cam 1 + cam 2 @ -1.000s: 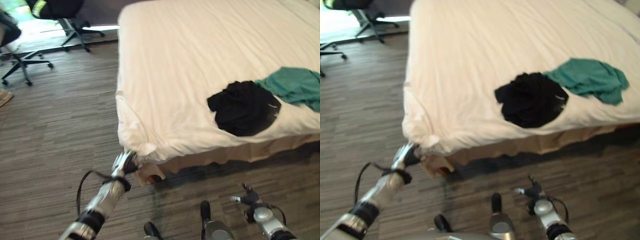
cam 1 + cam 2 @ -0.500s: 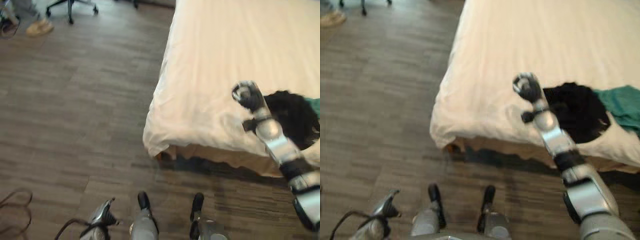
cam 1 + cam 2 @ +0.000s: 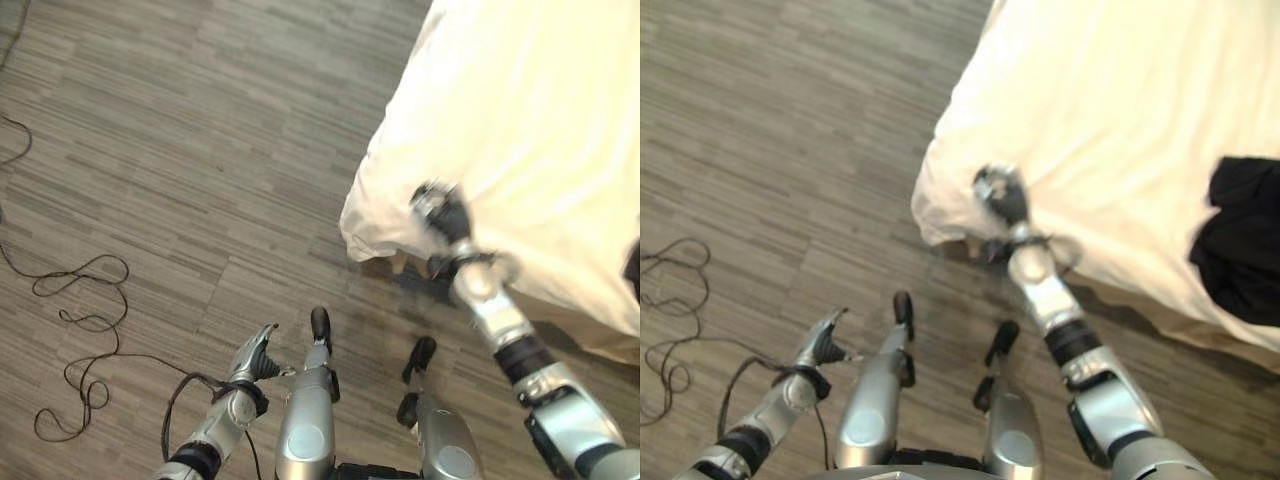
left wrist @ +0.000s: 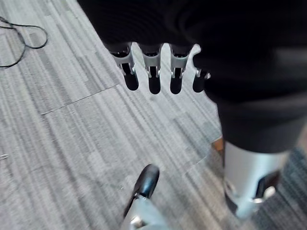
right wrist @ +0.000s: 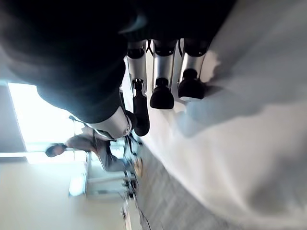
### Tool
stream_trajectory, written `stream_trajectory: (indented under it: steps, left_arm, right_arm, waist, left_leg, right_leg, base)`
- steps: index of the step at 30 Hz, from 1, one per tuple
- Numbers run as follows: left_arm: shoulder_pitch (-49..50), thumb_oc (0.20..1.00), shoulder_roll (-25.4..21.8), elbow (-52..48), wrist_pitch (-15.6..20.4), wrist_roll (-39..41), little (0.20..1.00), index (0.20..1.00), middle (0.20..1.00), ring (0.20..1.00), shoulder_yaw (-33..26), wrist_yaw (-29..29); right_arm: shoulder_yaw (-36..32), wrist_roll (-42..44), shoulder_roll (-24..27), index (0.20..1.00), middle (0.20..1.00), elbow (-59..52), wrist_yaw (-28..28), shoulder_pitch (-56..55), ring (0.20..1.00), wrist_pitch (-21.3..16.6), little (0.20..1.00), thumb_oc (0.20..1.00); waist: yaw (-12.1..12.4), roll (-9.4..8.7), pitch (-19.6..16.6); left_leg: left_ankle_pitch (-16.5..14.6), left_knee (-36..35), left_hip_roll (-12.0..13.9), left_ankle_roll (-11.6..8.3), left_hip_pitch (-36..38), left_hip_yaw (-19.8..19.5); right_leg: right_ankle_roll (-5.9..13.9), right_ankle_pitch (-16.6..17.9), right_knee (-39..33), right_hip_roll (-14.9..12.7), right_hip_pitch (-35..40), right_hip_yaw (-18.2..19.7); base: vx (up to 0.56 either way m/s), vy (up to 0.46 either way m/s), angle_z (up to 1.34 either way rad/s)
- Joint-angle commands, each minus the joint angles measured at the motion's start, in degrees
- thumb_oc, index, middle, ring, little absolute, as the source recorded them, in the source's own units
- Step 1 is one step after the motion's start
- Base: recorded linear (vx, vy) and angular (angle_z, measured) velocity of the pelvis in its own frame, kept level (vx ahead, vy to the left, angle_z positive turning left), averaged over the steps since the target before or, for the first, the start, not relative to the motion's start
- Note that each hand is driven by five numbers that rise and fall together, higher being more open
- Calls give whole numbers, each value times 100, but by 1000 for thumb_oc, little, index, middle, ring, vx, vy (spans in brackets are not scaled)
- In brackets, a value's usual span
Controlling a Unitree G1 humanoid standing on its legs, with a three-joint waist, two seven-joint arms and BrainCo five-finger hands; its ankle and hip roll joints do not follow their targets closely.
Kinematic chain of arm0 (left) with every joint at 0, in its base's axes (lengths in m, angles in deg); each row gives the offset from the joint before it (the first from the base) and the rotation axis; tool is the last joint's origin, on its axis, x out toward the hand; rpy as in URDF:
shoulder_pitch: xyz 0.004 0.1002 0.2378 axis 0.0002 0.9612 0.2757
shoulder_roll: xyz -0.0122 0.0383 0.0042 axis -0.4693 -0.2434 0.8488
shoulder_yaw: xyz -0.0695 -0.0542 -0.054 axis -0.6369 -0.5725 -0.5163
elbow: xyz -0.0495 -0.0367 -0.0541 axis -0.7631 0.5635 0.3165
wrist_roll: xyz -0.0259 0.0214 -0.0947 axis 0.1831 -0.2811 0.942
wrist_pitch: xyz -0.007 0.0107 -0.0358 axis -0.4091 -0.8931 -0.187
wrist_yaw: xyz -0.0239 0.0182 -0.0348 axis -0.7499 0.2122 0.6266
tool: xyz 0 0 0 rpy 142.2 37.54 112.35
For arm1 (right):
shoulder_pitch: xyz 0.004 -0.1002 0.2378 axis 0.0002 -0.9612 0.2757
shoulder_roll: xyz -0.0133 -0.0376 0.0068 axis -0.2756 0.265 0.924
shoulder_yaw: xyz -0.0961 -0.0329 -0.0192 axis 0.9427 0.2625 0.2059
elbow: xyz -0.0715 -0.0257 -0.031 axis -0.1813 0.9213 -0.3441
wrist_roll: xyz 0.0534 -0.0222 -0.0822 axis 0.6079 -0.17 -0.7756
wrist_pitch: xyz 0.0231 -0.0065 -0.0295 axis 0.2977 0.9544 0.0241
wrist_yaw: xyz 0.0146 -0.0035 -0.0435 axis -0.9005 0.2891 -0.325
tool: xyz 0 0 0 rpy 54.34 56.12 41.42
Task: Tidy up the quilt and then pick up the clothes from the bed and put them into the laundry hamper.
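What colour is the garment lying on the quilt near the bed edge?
Black. The garment shows best in the right eye view, on the cream quilt.

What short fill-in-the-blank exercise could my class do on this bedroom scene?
1. The right hand is raised at the corner of the ____ quilt.
2. The left hand hangs low over the ____ floor.
3. The black garment lies on the ____.
4. The left hand's fingers hold ____.

Missing words: white; wooden; quilt; nothing
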Motion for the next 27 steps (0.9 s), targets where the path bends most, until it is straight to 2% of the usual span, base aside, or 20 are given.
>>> stream_trajectory:
  steps: [1,5,6,9,10,11,12,14,17,20,22,23,24,25,27]
  left_arm:
    - [-176,1000,63,530,-76,-25,1000,1000,1000,1000,363,-203]
    - [-264,1000,79,554,-105,40,1000,1000,1000,1000,328,-322]
    - [-305,1000,73,477,-94,89,1000,1000,1000,1000,329,-401]
    - [-280,1000,98,399,-17,63,1000,1000,1000,1000,440,-392]
    - [-287,1000,101,401,-17,63,1000,1000,1000,1000,444,-392]
    - [-323,1000,130,405,0,-24,1000,1000,1000,1000,628,-275]
    - [-338,1000,133,410,0,-22,1000,1000,1000,1000,638,-275]
    - [-357,1000,186,438,23,-77,1000,1000,1000,1000,733,-214]
    - [-489,1000,169,343,72,-64,1000,1000,1000,1000,826,-208]
    - [101,1000,-477,-704,387,366,1000,1000,1000,1000,511,43]
    - [327,1000,-489,-760,365,633,1000,1000,1000,1000,296,72]
    - [337,1000,-492,-767,364,635,1000,1000,1000,1000,287,74]
    - [538,1000,-408,-782,294,839,1000,1000,1000,1000,27,71]
    - [554,1000,-414,-791,292,839,1000,1000,1000,1000,24,73]
    - [669,1000,-408,-621,227,744,1000,1000,1000,1000,-112,82]
  right_arm:
    - [416,-320,-323,200,200,569,-486,-275,200,287,200,200]
    - [803,-414,-393,200,200,325,-654,-318,200,317,200,200]
    - [845,-433,-164,200,200,-504,-660,-128,200,252,200,200]
    - [497,-188,354,200,200,-1825,-515,171,200,-21,200,200]
    - [491,-187,361,200,200,-1834,-515,169,200,-15,200,200]
    - [-178,-253,718,200,200,-2404,-4,503,200,-193,200,200]
    - [-190,-255,727,200,200,-2417,-1,501,200,-184,200,200]
    - [-678,-466,897,200,200,-2495,380,603,200,-269,200,200]
    - [-1301,-584,1248,200,200,-2019,903,787,200,-299,200,200]
    - [-1715,-601,1593,200,200,-1108,1115,713,200,-193,200,200]
    - [-1663,-698,1489,200,200,-152,1272,584,200,-2,200,200]
    - [-1651,-697,1483,200,200,-136,1275,595,200,-12,200,200]
    - [-1681,-607,1255,200,200,559,1100,65,200,196,200,200]
    - [-1676,-607,1249,200,200,562,1099,58,200,192,200,200]
    - [-1870,-518,1052,200,200,1027,836,-760,200,272,200,200]
  waist:
    - [162,181,-433]
    - [188,137,-466]
    - [171,92,-486]
    - [97,11,-494]
    - [103,13,-501]
    - [23,-19,-506]
    - [37,-16,-509]
    - [-21,1,-474]
    - [-93,39,-278]
    - [-92,209,-100]
    - [-175,222,-61]
    - [-165,214,-59]
    - [-300,162,-50]
    - [-278,152,-42]
    - [-465,56,-74]
  left_leg:
    - [108,-9,403,-491,27,-34]
    - [67,-11,400,-489,210,3]
    - [75,-14,409,-487,279,38]
    - [49,-16,428,-495,378,120]
    - [62,-21,428,-491,364,121]
    - [54,-18,437,-508,362,187]
    - [69,-23,438,-503,347,191]
    - [42,8,441,-510,337,235]
    - [-18,448,477,-516,-43,205]
    - [-240,1087,569,-493,-409,177]
    - [-402,1367,675,-436,-434,298]
    - [-419,1384,682,-437,-430,315]
    - [-553,1517,760,-404,-273,458]
    - [-567,1521,765,-405,-243,488]
    - [-688,1447,739,-391,66,662]
  right_leg:
    - [673,-831,930,-578,-312,152]
    - [649,-846,857,-535,-165,210]
    - [640,-817,794,-508,-127,253]
    - [641,-805,739,-474,-109,342]
    - [638,-788,729,-471,-122,344]
    - [650,-770,700,-458,-161,384]
    - [646,-751,691,-456,-178,388]
    - [657,-758,717,-459,-242,442]
    - [615,-783,964,-489,-547,536]
    - [572,-935,1483,-562,-894,652]
    - [543,-1007,1694,-514,-1037,850]
    - [543,-1015,1710,-512,-1048,870]
    - [518,-1016,1688,-453,-1028,1047]
    - [519,-1018,1690,-449,-1019,1075]
    - [552,-971,1542,-424,-860,1197]
  base:
    - [0,0,0]
    - [9,-9,-4]
    - [0,0,0]
    - [20,-10,-11]
    - [4,-10,-27]
    - [-12,-11,-29]
    - [-14,-5,-23]
    - [-25,-2,-9]
    - [-122,-43,-14]
    - [-115,-24,-3]
    - [-51,10,-11]
    - [2,80,-43]
    - [16,68,-60]
    - [27,98,-75]
    - [58,88,-57]
